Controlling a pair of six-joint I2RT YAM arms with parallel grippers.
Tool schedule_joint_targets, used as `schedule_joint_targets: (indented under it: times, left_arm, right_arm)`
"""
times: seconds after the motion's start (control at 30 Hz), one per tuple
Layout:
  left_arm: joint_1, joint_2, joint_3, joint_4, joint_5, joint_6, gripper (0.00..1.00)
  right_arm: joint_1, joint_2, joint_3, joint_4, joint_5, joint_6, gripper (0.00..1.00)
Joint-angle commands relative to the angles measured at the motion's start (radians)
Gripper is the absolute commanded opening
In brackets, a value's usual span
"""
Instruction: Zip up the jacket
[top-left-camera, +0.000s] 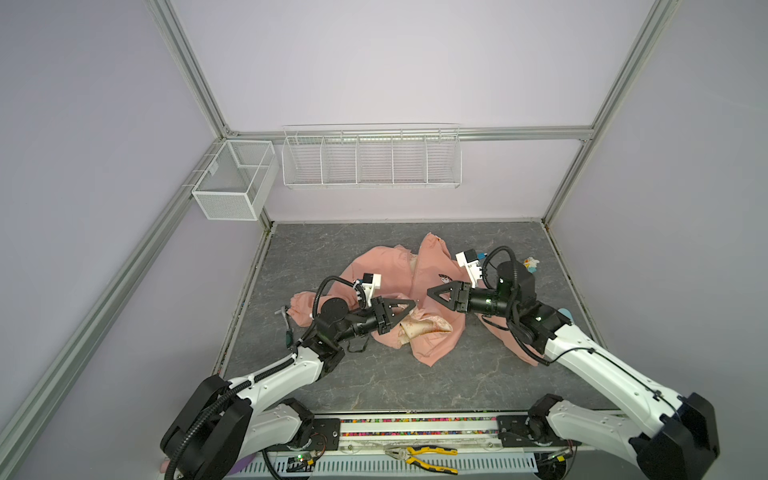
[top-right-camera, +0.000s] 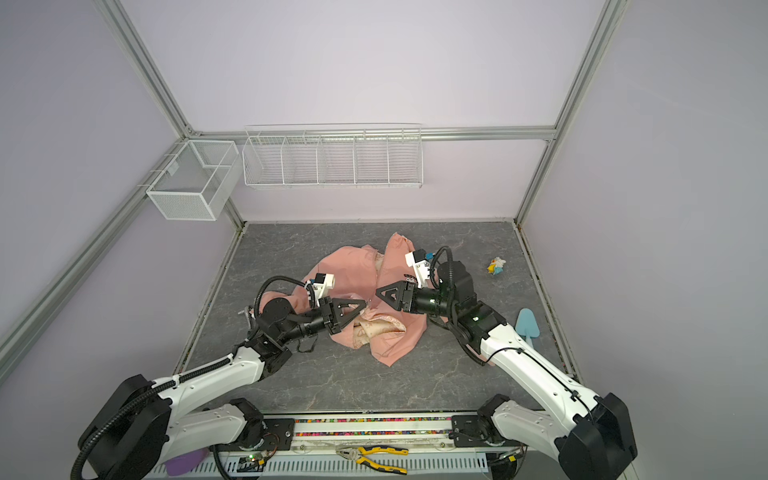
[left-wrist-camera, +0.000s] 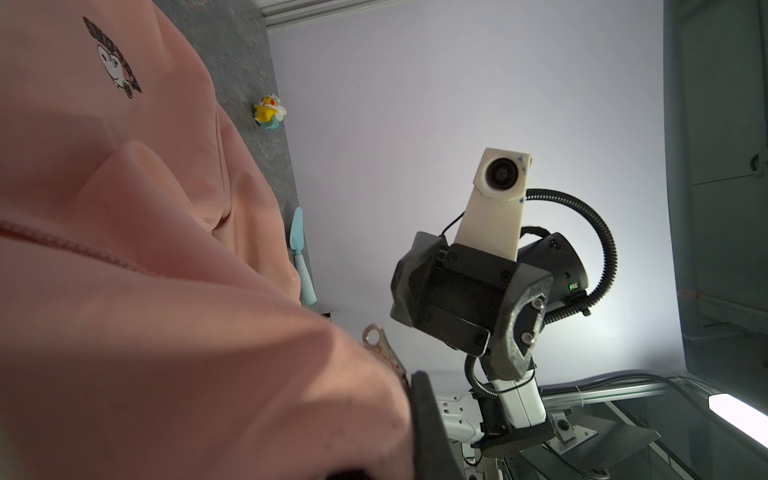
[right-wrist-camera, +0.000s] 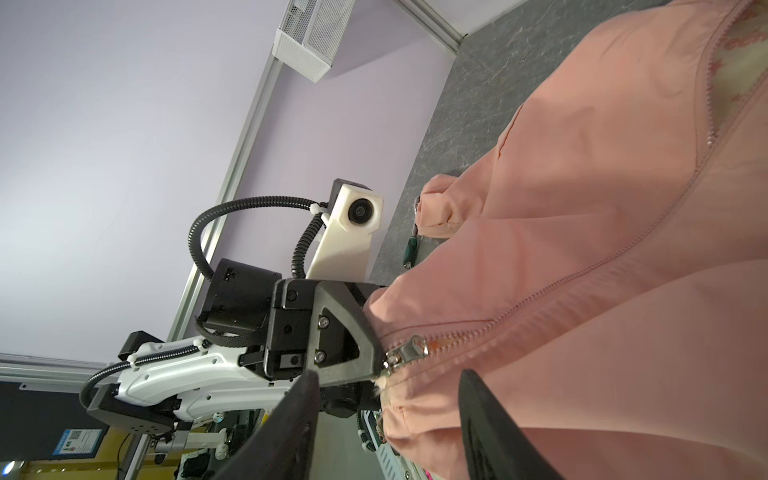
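The salmon-pink jacket (top-left-camera: 434, 345) (top-right-camera: 399, 338) lies crumpled mid-table, chest patch (left-wrist-camera: 114, 62) up and cream lining (top-left-camera: 424, 326) showing at the hem. My left gripper (top-left-camera: 411, 305) (top-right-camera: 365, 305) is shut on the jacket's edge beside the metal zipper slider (right-wrist-camera: 405, 351), whose pull (left-wrist-camera: 374, 336) sticks out past the fabric. One finger (left-wrist-camera: 424, 399) shows; fabric hides the other. My right gripper (top-left-camera: 431, 291) (right-wrist-camera: 388, 374) faces it from the right. It is open, with nothing between its spread fingers.
A small yellow toy (top-left-camera: 531, 262) and a blue trowel (top-right-camera: 527, 326) lie on the table to the right. A small hand tool (top-left-camera: 284, 312) lies by the left sleeve. Wire baskets (top-left-camera: 370, 158) hang on the back wall, and pliers (top-left-camera: 424, 455) rest in front.
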Motion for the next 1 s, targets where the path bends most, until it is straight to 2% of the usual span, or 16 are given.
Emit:
schedule_joint_targets:
  times: [0.0, 0.23, 0.47, 0.97]
  left_arm:
    - [0.0, 0.016, 0.029, 0.08, 0.04, 0.01, 0.0]
    - [-0.001, 0.061, 0.024, 0.196, 0.046, -0.039, 0.0]
    - [0.0, 0.096, 0.024, 0.28, 0.051, -0.081, 0.0]
    - [-0.003, 0.097, 0.033, 0.301, 0.055, -0.102, 0.0]
  right_arm:
    - [-0.003, 0.017, -0.029, 0.144, -0.057, 0.066, 0.54]
    - [-0.001, 0.041, -0.078, 0.251, -0.068, 0.135, 0.49]
    - [0.009, 0.056, -0.104, 0.32, -0.059, 0.175, 0.48]
    - [0.053, 0.115, -0.098, 0.409, -0.038, 0.218, 0.5]
